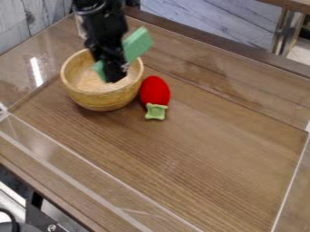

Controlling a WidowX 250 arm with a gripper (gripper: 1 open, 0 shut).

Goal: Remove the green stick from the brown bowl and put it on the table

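Fingers (109, 65) grip a matte green block (132, 44) above round wood (101, 97).

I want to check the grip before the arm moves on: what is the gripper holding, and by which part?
The gripper holds the green stick, seemingly by its left portion in this view.

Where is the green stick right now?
In the camera view, the green stick is held by the gripper, up at the bowl's right rear side, above the red toy.
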